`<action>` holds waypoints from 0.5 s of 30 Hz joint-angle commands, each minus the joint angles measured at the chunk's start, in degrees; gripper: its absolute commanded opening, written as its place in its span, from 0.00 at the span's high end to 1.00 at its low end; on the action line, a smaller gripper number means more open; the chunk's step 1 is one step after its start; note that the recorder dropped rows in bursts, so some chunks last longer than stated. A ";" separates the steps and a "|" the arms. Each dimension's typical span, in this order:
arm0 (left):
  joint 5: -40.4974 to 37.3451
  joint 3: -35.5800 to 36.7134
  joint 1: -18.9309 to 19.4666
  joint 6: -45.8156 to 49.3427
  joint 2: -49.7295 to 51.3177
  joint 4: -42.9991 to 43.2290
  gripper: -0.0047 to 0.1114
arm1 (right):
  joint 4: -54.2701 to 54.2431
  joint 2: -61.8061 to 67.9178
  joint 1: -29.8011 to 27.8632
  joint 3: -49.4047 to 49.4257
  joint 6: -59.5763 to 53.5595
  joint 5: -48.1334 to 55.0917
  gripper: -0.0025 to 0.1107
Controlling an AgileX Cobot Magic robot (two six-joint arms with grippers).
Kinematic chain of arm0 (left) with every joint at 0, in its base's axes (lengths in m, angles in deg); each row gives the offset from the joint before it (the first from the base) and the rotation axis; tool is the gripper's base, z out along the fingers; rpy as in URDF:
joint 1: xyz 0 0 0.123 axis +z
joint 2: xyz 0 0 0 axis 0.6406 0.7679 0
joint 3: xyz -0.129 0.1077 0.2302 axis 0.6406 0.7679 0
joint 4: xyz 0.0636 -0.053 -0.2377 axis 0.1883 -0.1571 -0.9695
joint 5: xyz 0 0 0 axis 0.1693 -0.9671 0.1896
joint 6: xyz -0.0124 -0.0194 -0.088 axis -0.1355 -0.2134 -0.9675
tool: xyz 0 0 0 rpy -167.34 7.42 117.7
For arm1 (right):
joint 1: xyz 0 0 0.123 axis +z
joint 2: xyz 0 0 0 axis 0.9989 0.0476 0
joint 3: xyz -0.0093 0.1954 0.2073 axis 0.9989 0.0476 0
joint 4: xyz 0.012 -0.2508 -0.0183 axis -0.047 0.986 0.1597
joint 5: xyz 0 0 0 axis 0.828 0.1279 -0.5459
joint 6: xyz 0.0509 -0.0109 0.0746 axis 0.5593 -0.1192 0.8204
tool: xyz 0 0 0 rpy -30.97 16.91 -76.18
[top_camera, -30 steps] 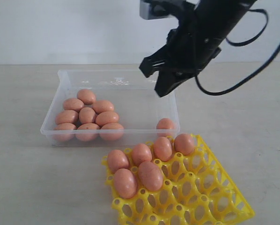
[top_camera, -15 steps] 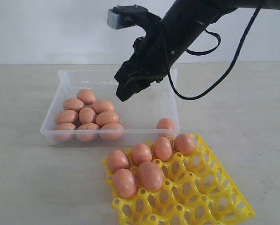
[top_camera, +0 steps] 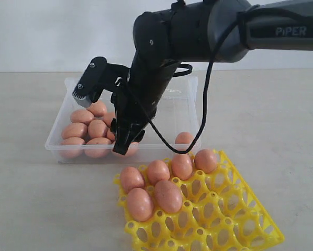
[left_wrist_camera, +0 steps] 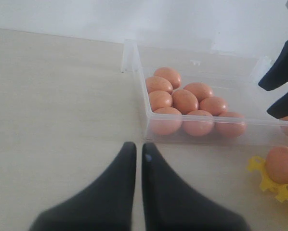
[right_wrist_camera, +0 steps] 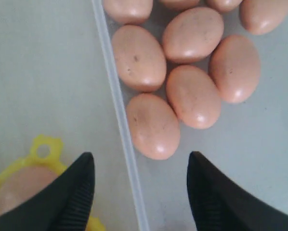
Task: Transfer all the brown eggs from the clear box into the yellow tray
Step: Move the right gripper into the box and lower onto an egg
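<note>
Pale tabletop point(top_camera: 31, 209), white wall point(top_camera: 52, 31): six brown eggs point(top_camera: 157, 171) sit in the yellow tray point(top_camera: 240, 219) at near right, about ten lie in the clear box point(top_camera: 67, 83) beyond, as the right gripper point(right_wrist_camera: 139, 161) hangs empty, jaws spread, over its near rim and the left gripper point(left_wrist_camera: 136, 149) idles pinched shut.

Orange-brown on all the brown eggs point(top_camera: 98, 128), matte, with faint dark specks and small pale glints on the shells up close. Bright yellow across the yellow tray point(top_camera: 224, 219), patterned as an open lattice of round holes. Colourless and see-through in the clear box point(top_camera: 93, 82), whitish along the rim. Black on the right gripper point(right_wrist_camera: 141, 155), with fine ribbing on its fingers point(right_wrist_camera: 76, 202); black too on the left gripper point(left_wrist_camera: 137, 147). Glossy black on the arm point(top_camera: 188, 31), dark grey on the link point(top_camera: 290, 31) with pale "PiPER" lettering. Pale beige on the table point(top_camera: 31, 198), off-white on the wall point(top_camera: 41, 31).
</note>
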 commanded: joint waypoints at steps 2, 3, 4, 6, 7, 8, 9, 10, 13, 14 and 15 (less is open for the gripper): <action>0.53 0.23 -0.13 0.24 0.24 0.24 0.92 | 1.57 1.96 0.13 -0.29 0.87 -7.56 0.54; 0.53 0.23 -0.13 0.24 0.24 0.24 0.92 | 1.43 2.25 0.13 -0.29 0.87 -8.98 0.54; 0.53 0.23 -0.13 0.24 0.24 0.24 0.92 | 1.25 2.84 0.13 -0.29 0.87 -10.82 0.54; 0.53 0.23 -0.13 0.24 0.24 0.24 0.92 | 0.96 3.91 0.13 -0.29 0.87 -13.99 0.54; 0.53 0.23 -0.13 0.24 0.24 0.24 0.92 | 0.86 4.29 0.13 -0.29 0.87 -15.61 0.54; 0.53 0.23 -0.13 0.24 0.24 0.24 0.92 | 0.86 4.82 0.13 -0.29 0.99 -17.21 0.54; 0.53 0.23 -0.13 0.24 0.24 0.24 0.92 | 0.71 5.27 0.13 -0.29 1.18 -18.57 0.54; 0.53 0.23 -0.13 0.24 0.24 0.24 0.92 | 0.71 5.40 0.13 -0.29 1.36 -19.85 0.54; 0.53 0.23 -0.13 0.24 0.24 0.24 0.92 | 0.71 6.73 0.13 -0.29 1.37 -22.53 0.54; 0.53 0.23 -0.13 0.24 0.24 0.24 0.92 | 0.71 7.26 0.13 -0.29 1.37 -23.37 0.54; 0.53 0.23 -0.13 0.24 0.24 0.24 0.92 | 0.71 7.71 0.13 -0.29 1.37 -24.04 0.54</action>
